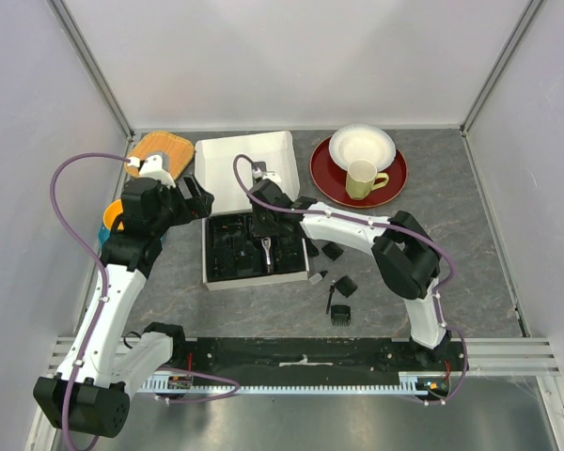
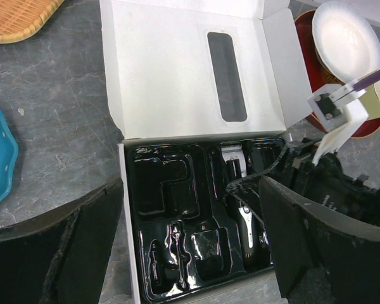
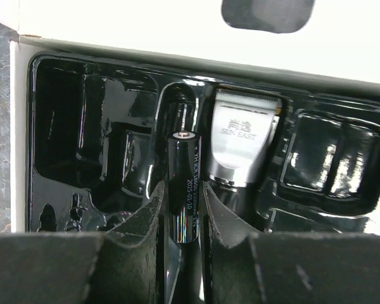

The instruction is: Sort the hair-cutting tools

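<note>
Nearest, on the table: comb attachments point(image 1: 344, 286) and thin cleaning brush point(image 1: 329, 299) lie loose, just off the tray's point(image 3: 63, 114) near right corner.
Right gripper point(image 3: 181, 196): clamped on a black cylinder point(image 3: 183, 177), its end aimed at a tray slot.
Clipper point(image 3: 240, 145): lying in the tray, silver head just beside that cylinder.
Left gripper point(image 2: 190, 209): jaws wide, holding nothing, over the box's point(image 1: 226, 164) left side.
Risk: the cylinder tips in the pinch, catches the slot rim and jolts the clipper; nothing pins the box.

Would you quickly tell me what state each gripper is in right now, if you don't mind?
Left gripper: open, holding nothing, above the black tray.
Right gripper: closed on a small black battery.
</note>
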{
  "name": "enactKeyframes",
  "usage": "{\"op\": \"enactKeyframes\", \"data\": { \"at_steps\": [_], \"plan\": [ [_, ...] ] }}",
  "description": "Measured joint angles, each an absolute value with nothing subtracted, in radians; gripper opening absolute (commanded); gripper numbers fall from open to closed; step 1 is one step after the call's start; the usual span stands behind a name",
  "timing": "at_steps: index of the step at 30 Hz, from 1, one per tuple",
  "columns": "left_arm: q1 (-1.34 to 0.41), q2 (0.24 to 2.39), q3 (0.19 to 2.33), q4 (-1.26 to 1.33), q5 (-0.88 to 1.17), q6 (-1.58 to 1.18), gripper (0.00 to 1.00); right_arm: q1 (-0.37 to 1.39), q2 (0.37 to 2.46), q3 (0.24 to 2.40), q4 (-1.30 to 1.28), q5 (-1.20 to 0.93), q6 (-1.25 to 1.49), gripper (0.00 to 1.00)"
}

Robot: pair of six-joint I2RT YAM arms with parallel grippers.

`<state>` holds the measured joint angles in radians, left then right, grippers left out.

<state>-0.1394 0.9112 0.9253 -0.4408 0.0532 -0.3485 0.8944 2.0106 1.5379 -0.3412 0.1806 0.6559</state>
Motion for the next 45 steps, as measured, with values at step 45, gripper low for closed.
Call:
{"op": "enactKeyframes", "data": {
  "at_steps": [45],
  "plan": [
    [-0.139, 0.911, 0.925, -0.448, 0.027, -0.350, 0.93, 0.981, 2.105, 1.605, -0.293, 0.366, 0.741, 0.44]
  ]
}}
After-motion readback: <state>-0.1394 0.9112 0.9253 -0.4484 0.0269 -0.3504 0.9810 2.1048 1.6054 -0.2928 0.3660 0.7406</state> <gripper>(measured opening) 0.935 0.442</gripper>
